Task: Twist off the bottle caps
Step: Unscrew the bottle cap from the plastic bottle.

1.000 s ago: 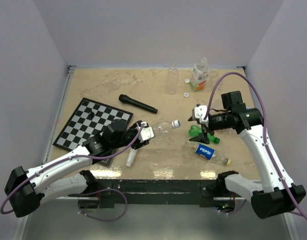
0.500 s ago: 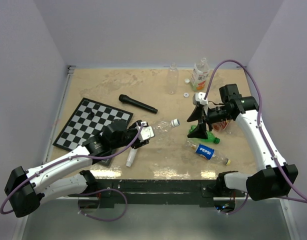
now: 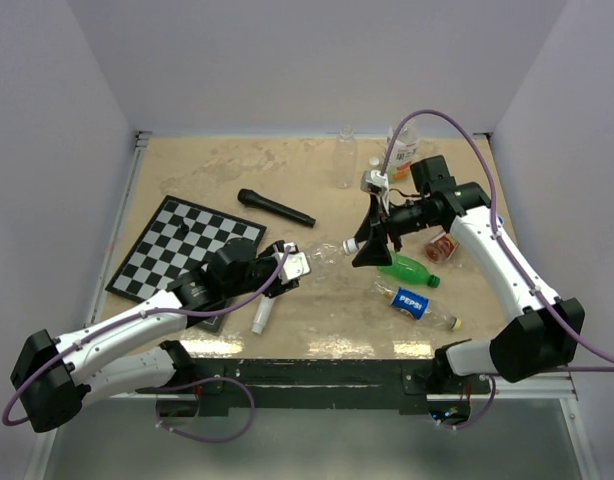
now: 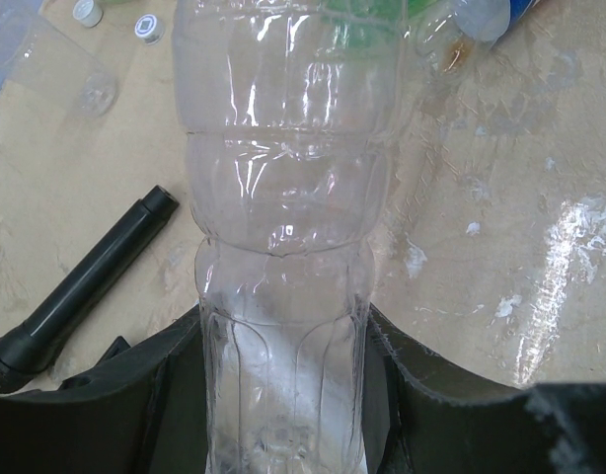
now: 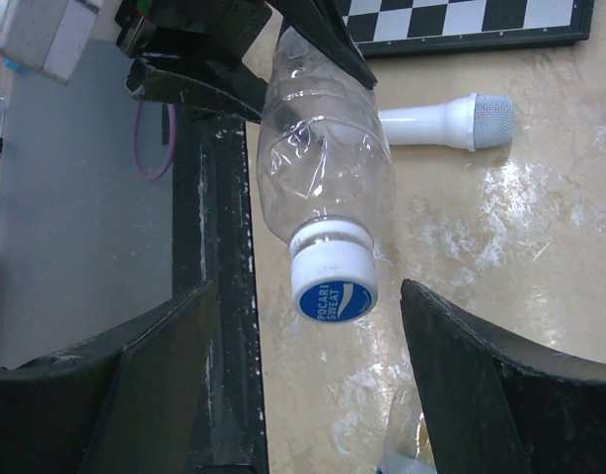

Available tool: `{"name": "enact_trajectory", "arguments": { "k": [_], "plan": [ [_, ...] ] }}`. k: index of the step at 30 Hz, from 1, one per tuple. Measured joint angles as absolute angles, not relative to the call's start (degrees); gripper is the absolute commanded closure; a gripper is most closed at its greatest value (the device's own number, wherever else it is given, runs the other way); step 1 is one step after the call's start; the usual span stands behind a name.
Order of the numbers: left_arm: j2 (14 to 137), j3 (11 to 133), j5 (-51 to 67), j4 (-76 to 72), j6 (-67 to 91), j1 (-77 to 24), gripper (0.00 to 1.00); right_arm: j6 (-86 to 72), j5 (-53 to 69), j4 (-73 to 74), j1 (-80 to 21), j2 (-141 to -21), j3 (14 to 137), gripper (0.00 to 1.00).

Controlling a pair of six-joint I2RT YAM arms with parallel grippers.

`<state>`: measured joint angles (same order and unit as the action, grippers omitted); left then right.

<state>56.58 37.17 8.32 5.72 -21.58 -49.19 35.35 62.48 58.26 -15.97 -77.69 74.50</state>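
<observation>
Step in hand: you hold the clear bottle up above the bench with your left hand clamped round its lower body; your right hand is lined up on its cap, fingers spread wide either side and touching nothing.
Task's thing: the cap, white with a blue top, sits screwed on the neck, at about 2 o'clock from your left hand in the top view.
Next move: I judge you must push the right hand forward over the cap, close on it squarely, then twist while the left holds firm.
Near edge: the bench's black front rail runs well clear of the bottle; some room that way.
Neighbours: a white microphone lies at 6 o'clock of the left hand; a green bottle and a Pepsi bottle lie just beyond the cap, so keep the wrist swing tight.
Farther off: a black microphone, the chessboard, and what look like loose caps near two standing bottles; open bench between.
</observation>
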Motion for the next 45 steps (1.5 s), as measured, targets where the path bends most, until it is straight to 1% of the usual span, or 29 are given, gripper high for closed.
{"name": "enact_trajectory", "arguments": {
  "k": [3,6,7,8,9,10,11,13,15,18,21,24,29,36,40,45],
  "plan": [
    [56.75,37.17,8.25,5.72,-21.56,-49.19,0.97,32.51,62.24,56.69,-17.15,-78.89,75.09,0.26],
    [57.08,37.17,8.23,5.72,-21.56,-49.17,0.97,30.68,61.98,55.24,-17.32,-79.55,75.24,0.34],
    [57.17,37.17,8.21,5.72,-21.56,-49.15,0.97,30.15,61.87,54.89,-17.37,-79.66,75.24,0.39],
    [57.23,37.17,8.21,5.72,-21.56,-49.15,0.97,29.67,61.65,54.59,-17.39,-79.68,75.24,0.46],
    [57.28,37.17,8.21,5.72,-21.56,-49.15,0.97,29.39,61.45,54.39,-17.45,-79.68,75.24,0.49],
    [57.28,37.17,8.19,5.72,-21.56,-49.15,0.97,29.06,61.3,54.24,-17.52,-79.68,75.26,0.56],
    [57.28,37.17,8.16,5.72,-21.56,-49.15,0.97,28.8,61.1,54.08,-17.58,-79.68,75.26,0.66],
    [57.28,37.17,8.16,5.74,-21.58,-49.15,0.97,28.51,60.86,53.82,-17.63,-79.68,75.26,0.81],
    [57.28,37.17,8.12,5.82,-21.56,-49.15,0.97,28.18,60.55,53.65,-17.61,-79.66,75.26,0.9],
    [57.28,37.17,8.12,5.8,-21.58,-49.15,0.97,28.77,60.38,53.67,-17.63,-79.59,75.26,0.99],
    [57.28,37.17,8.12,5.87,-21.61,-49.15,0.97,31.31,60.07,54.85,-17.63,-79.53,75.35,1.0],
    [57.28,37.17,8.51,5.98,-21.61,-49.17,0.97,38.37,59.51,58.76,-17.78,-79.55,76.88,1.0],
    [57.25,37.19,9.3,4.38,-21.61,-49.32,0.97,58.28,58.63,64.84,-18.28,-78.06,79.33,1.0],
    [57.25,38.13,10.83,1.32,-21.63,-49.74,0.97,91.15,54.48,66.02,-19.2,-68.34,77.1,1.0],
    [57.25,38.17,10.22,1.37,-21.61,-49.67,0.97,99.55,53.98,65.76,-19.29,-68.75,76.75,1.0],
    [57.25,38.17,9.8,2.39,-21.58,-49.65,0.97,104.25,54.54,65.63,-19.29,-69.08,75.46,1.0]
  ]
}}
